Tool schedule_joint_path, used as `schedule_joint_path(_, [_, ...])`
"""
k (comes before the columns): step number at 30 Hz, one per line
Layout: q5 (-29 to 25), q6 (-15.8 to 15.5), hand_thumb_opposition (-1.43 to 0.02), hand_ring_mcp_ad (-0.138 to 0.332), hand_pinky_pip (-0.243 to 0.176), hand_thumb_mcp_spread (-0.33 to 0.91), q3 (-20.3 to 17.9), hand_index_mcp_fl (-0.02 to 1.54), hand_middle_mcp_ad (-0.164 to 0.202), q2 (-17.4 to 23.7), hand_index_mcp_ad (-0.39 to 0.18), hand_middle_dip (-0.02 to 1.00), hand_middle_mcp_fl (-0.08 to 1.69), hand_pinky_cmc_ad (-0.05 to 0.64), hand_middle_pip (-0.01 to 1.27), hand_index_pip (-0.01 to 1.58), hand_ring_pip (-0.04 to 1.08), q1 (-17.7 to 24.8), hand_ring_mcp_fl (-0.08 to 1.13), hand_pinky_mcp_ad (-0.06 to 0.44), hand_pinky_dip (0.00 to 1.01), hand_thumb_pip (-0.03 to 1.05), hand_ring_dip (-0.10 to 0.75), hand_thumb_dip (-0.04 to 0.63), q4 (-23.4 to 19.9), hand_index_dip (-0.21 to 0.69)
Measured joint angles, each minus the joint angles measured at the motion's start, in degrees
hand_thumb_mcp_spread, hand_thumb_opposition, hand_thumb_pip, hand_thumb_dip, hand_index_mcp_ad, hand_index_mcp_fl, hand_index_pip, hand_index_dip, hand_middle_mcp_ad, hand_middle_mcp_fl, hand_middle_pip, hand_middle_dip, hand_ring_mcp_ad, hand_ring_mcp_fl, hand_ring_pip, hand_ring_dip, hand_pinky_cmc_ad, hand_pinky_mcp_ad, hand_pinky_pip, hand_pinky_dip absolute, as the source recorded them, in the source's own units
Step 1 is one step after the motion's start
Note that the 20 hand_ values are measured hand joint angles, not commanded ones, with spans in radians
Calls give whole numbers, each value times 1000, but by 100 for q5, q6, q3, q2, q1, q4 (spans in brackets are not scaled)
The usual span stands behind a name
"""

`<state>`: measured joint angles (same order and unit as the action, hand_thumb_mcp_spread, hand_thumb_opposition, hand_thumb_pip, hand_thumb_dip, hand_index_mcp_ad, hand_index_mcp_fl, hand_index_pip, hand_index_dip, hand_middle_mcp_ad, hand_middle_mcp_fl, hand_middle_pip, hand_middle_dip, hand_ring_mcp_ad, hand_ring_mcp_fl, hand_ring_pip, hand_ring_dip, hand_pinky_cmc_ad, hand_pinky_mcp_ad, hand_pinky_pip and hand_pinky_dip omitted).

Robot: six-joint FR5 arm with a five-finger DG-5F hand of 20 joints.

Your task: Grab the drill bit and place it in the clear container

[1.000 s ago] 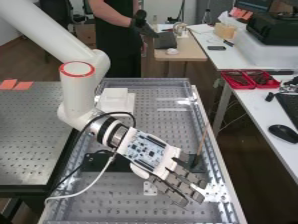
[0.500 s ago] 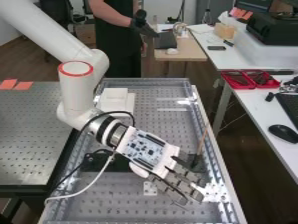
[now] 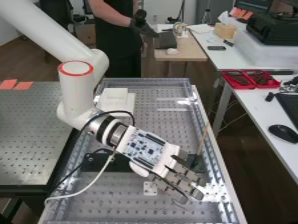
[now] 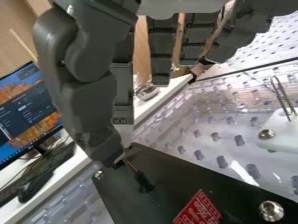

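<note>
Hand (image 3: pixel 170 156) near bit (image 4: pixel 131 166), apparently in holder (image 4: pixel 144 185).

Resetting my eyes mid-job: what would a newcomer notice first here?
Probably the bulky white arm from the high view's upper left, its dark grey hand over the perforated metal bench. Then the wrist view's red label on a flat black plate, and red plastic trays at the high view's right.

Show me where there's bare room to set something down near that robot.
In the high view, the holed bench looks bare between the white block and its right edge, beyond the black plate. The table at left is free nearer than the orange notes. It's crowded around the hand, thin brown stick and white fitting.
</note>
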<state>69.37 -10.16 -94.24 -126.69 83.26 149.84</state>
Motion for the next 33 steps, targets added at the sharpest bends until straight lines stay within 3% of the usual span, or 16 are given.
schedule_joint_path(4, [11, -8, -951, 87, -77, 562, 2, 709, 70, 3, -171, 206, 253, 295, 124, 1089, 108, -1, 49, 117, 140, 485, 14, 283, 2, 361])
schedule_joint_path(10, [-4, -15, -948, 87, -77, 564, 27, 710, 70, -6, -173, 208, 253, 295, 120, 958, 108, 2, 51, 117, 145, 494, 14, 286, 22, 361])
schedule_joint_path(33, [-48, -76, -969, 103, -77, 585, 58, 831, 66, -17, -182, 220, 286, 314, 126, 1005, 108, 3, 63, 117, 148, 483, 23, 283, -81, 347])
